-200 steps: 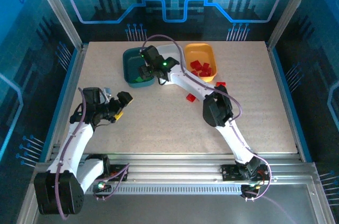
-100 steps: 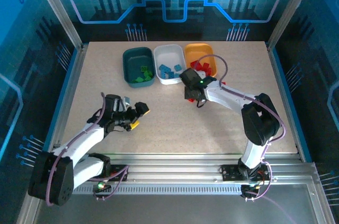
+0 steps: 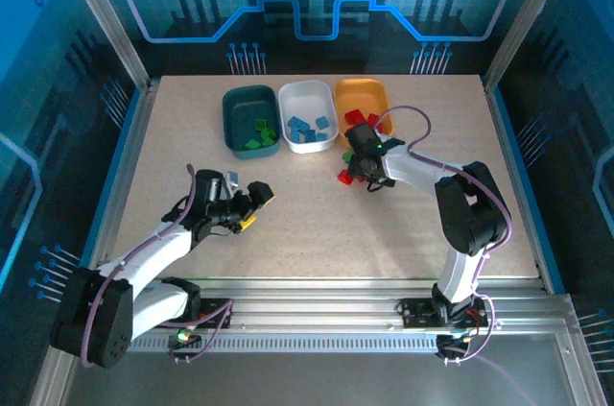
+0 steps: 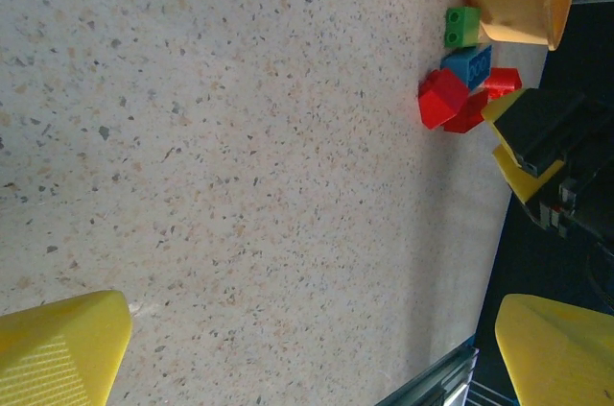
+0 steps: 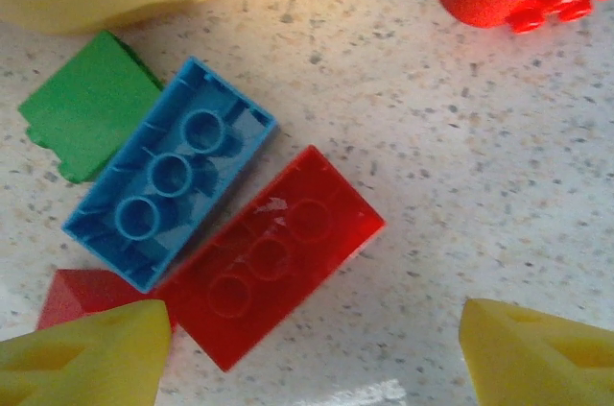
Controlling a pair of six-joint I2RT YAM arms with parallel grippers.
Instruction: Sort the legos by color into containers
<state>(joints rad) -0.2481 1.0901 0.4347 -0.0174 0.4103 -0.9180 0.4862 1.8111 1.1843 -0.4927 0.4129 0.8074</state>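
Hovering your right gripper (image 3: pixel 353 172), jaws apart and empty like those of the left gripper (image 3: pixel 253 206), over loose red, blue and green studded plastic bricks (image 5: pixel 273 257) mid-frame, you had most sorted into the shallow dark teal tray (image 3: pixel 232 124), white tray (image 3: pixel 289 99) and orange-yellow tray (image 3: pixel 376 91) above.

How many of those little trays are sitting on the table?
3, in a row at the far side: the dark teal tray on the left, the white tray in the middle, the orange-yellow tray on the right. None seems hidden.
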